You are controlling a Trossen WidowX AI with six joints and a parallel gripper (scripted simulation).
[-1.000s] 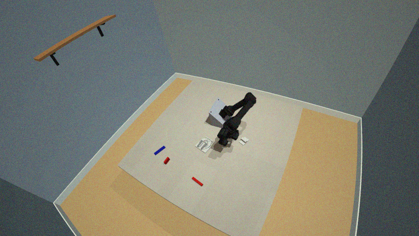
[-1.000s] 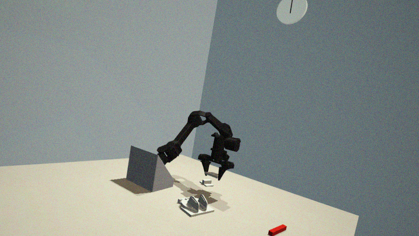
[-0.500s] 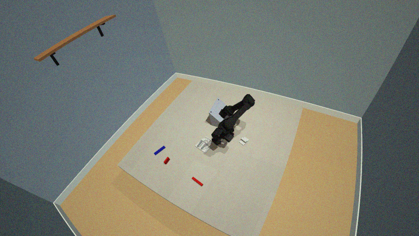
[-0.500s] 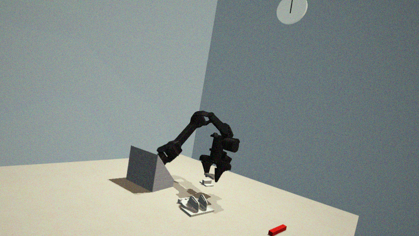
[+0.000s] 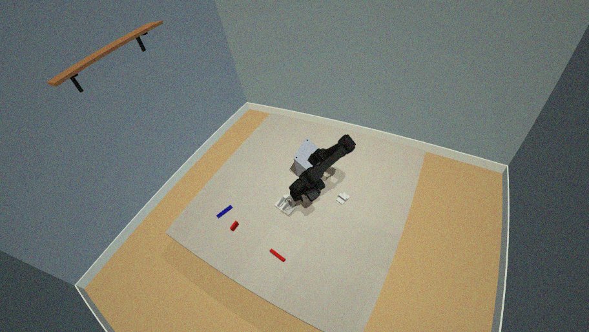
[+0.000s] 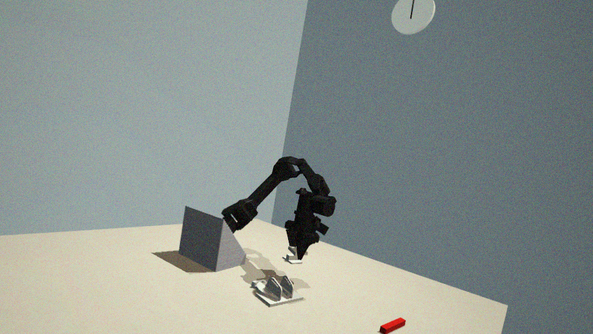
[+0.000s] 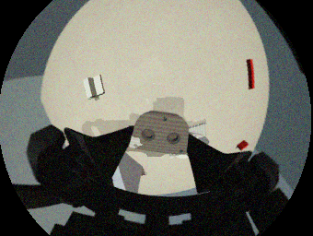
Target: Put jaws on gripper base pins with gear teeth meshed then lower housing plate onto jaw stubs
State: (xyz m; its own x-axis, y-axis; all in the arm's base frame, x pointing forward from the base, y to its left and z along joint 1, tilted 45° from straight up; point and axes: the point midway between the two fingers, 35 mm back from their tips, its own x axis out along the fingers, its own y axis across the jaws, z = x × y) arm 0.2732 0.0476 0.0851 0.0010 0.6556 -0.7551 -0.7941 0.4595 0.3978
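My gripper [image 7: 159, 133] is shut on the housing plate [image 7: 161, 124], a flat piece with two round sockets on the face towards the wrist camera. The plate is held above the table. The gripper base [image 5: 281, 209] [image 6: 286, 301] lies on the table, and it also shows partly in the wrist view, just right of the held plate. Two jaws [image 6: 273, 288] [image 6: 287, 286] stand side by side on the base like upright fins. Their pins and gear teeth are too small to make out. In the top view the arm hides the fingertips and the held plate.
A small white stepped bracket [image 5: 342, 198] [image 7: 95, 86] lies on the table. A long red block [image 5: 277, 255] [image 6: 392, 325] [image 7: 250, 74], a short red block [image 5: 234, 225] [image 7: 242, 145] and a blue bar [image 5: 225, 211] lie farther out. A grey wedge [image 5: 304, 154] [image 6: 199, 236] stands at the arm's foot.
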